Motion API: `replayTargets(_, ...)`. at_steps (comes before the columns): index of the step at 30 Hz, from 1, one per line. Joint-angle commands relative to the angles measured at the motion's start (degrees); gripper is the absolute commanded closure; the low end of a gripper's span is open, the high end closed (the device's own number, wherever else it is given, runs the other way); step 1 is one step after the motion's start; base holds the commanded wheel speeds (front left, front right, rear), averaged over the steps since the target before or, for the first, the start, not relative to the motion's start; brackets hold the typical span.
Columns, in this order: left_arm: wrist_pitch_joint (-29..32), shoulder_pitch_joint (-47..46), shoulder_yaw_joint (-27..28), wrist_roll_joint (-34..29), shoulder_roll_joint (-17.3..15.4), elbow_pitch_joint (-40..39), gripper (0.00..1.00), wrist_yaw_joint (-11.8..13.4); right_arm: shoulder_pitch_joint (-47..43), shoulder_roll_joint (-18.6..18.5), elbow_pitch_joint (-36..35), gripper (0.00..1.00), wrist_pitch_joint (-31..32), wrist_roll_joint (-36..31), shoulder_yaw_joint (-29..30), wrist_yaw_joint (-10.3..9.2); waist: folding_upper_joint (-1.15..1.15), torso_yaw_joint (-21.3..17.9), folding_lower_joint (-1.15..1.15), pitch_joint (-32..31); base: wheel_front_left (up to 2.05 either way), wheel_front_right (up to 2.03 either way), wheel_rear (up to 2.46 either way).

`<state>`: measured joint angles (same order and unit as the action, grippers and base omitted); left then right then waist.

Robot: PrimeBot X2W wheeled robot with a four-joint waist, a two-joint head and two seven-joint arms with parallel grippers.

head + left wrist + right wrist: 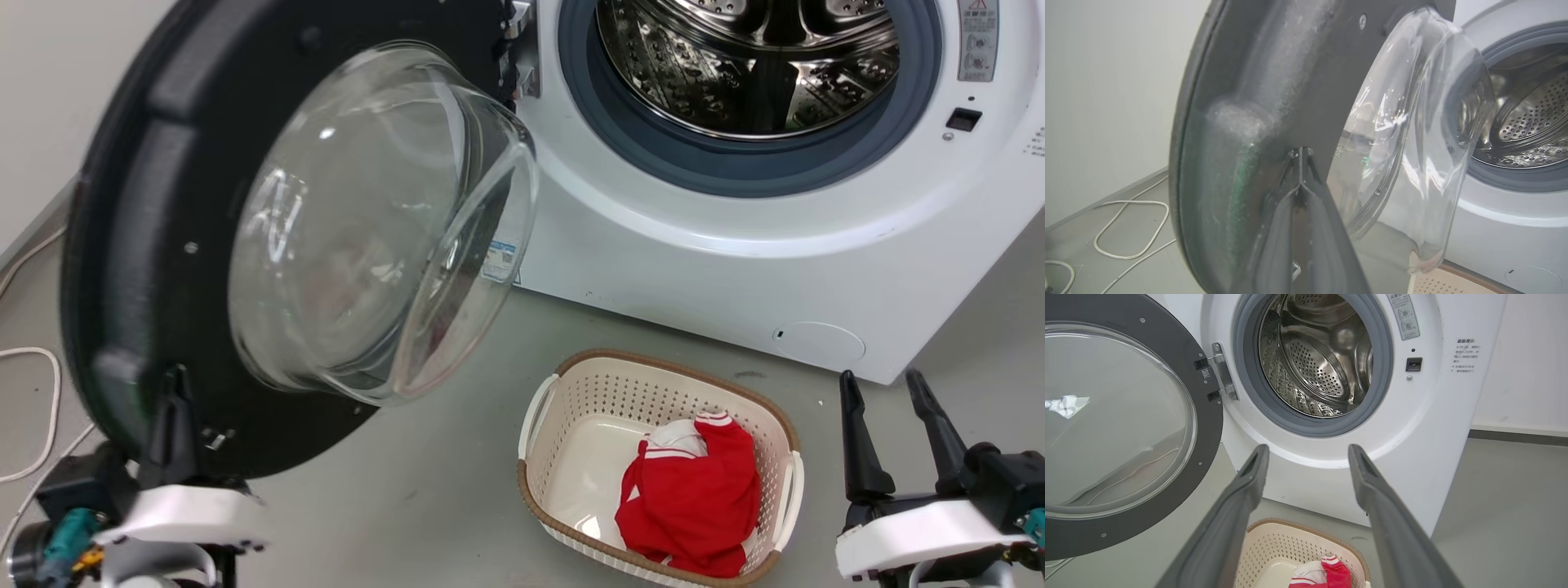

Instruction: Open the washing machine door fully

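The white washing machine (694, 253) stands with its steel drum (751, 65) exposed. Its black round door (139, 212) hangs swung out to the left on its hinge (1222, 377), the glass bowl window (367, 220) bulging toward me. My left gripper (173, 377) is at the door's lower edge, its fingers pressed together with the tips touching the door's black inner face (1290, 61). The left gripper (1300, 153) holds nothing. My right gripper (890, 384) is open and empty at the lower right, over the floor in front of the machine (1412, 437), well apart from the door (1206, 420).
A cream laundry basket (653, 364) with a red and white garment (694, 498) sits on the grey floor before the machine. A white cable (51, 408) lies on the floor at the left, by the wall (1106, 81) behind the door.
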<state>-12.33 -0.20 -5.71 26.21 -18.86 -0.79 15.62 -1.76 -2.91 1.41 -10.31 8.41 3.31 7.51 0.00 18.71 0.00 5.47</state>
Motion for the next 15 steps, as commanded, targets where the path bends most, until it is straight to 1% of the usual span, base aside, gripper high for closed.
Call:
replayTargets(1,-0.52,-1.3,1.11,0.58,-0.51,0.56,1.0,-0.06,0.72,0.07,-0.37,0.0,0.04,-0.33,0.18,-0.04,0.0,-0.28,0.0,0.42,0.0,0.0,0.0)
replayTargets(6,-1.69,-4.02,4.63,1.81,-2.71,4.8,1.0,-1.39,1.14,0.08,-0.78,0.0,0.58,-0.49,0.17,-0.03,0.0,-0.93,0.0,1.46,0.0,0.0,0.0)
replayTargets(12,-2.49,-8.01,8.86,3.73,-5.49,10.43,1.0,-3.76,1.96,0.08,-1.37,0.0,1.01,-0.9,0.3,-0.04,0.0,-1.1,0.0,2.9,0.0,0.0,0.0)
replayTargets(15,-2.58,-10.06,10.09,3.95,-6.54,13.49,1.0,-4.89,2.07,0.08,-1.62,0.0,1.11,-1.0,0.27,-0.04,0.0,-1.15,0.0,3.29,0.0,0.0,0.0)
